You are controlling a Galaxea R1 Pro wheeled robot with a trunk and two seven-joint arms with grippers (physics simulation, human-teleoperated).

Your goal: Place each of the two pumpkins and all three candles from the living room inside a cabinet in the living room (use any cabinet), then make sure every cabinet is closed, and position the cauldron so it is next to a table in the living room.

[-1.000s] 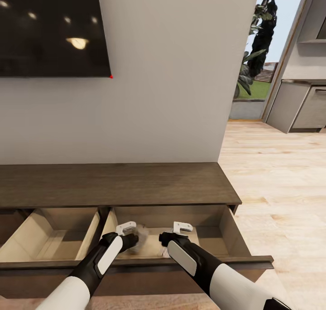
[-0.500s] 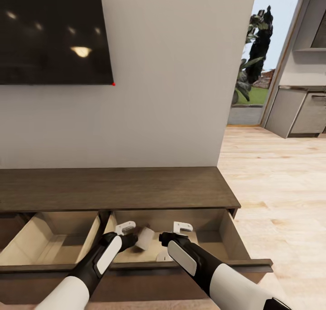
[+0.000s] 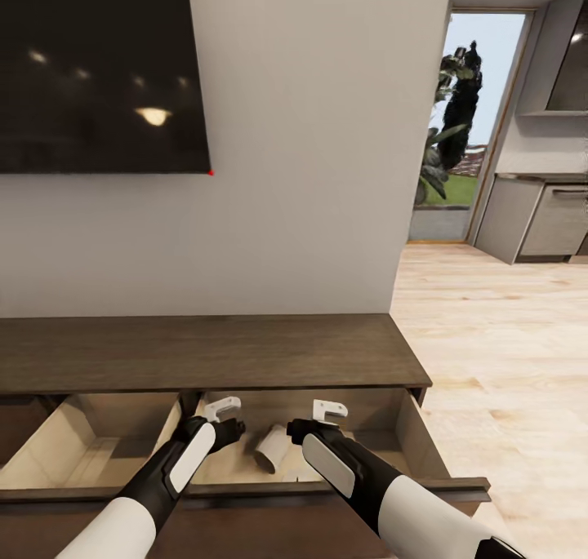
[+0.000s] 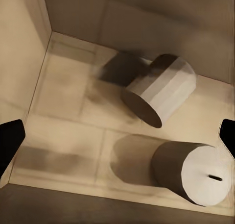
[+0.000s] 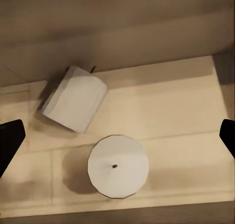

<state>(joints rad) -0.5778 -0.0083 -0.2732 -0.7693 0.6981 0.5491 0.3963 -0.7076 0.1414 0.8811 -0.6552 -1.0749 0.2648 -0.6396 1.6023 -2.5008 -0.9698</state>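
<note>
The dark-brown cabinet stands against the wall with two drawers pulled out. Over the right drawer my left gripper and right gripper hang side by side, both open and holding nothing. Between them a white candle lies tipped on the drawer's pale floor. The left wrist view shows that candle on its side and a second candle beside it, wick end facing the camera. In the right wrist view, one candle lies tipped and another candle stands upright.
The left drawer also stands open, its tan inside showing nothing. A black TV hangs on the wall above. To the right, wood floor runs to a glass door and grey kitchen cupboards.
The candle by my left gripper has dropped into the right drawer and come to rest on its side, further toward the middle. The whole view has shifted, so the camera moved.
</note>
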